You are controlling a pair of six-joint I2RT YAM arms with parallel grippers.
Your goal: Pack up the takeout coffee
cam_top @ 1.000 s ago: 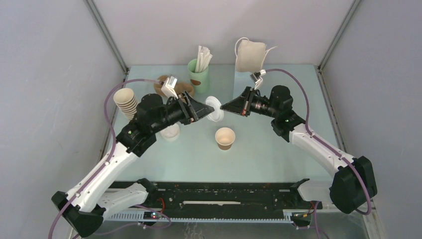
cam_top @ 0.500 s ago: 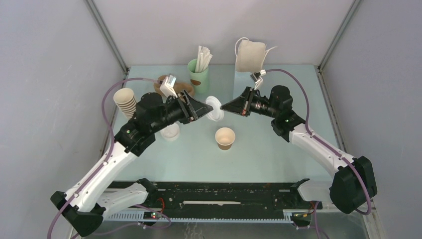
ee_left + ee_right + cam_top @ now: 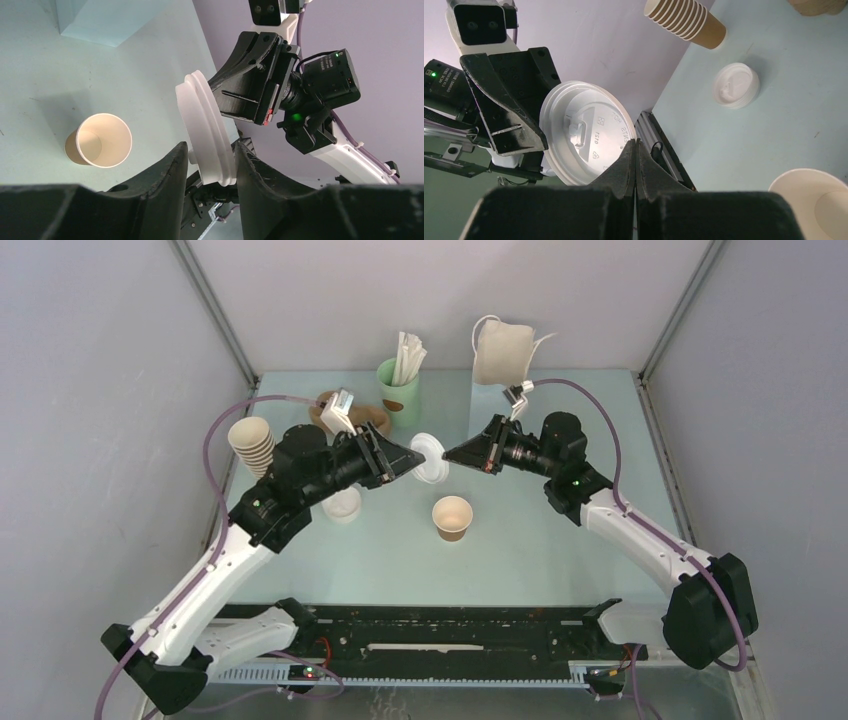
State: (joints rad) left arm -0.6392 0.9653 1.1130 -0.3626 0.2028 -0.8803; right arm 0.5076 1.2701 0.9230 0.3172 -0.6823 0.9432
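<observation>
The small brown paper cup [image 3: 452, 517] stands open on the table with no lid on it; it also shows in the left wrist view [image 3: 99, 140] and the right wrist view [image 3: 811, 200]. My left gripper [image 3: 418, 457] [image 3: 211, 150] is closing on a round white lid [image 3: 432, 462] [image 3: 205, 125] [image 3: 584, 130], held on edge in the air behind the cup; its rim looks doubled. My right gripper [image 3: 448, 453] [image 3: 635, 142] is shut, its tips against the lid's rim. I cannot tell whether it pinches the rim.
A white bag [image 3: 503, 352] with handles stands at the back right. A mint-green cup [image 3: 398, 388] holds white sticks at the back. A stack of brown cups [image 3: 253, 443] lies at the left. Spare white lids [image 3: 343, 505] [image 3: 736, 85] sit under the left arm.
My left gripper has closed further on the lid. The right arm and the cup have not moved.
</observation>
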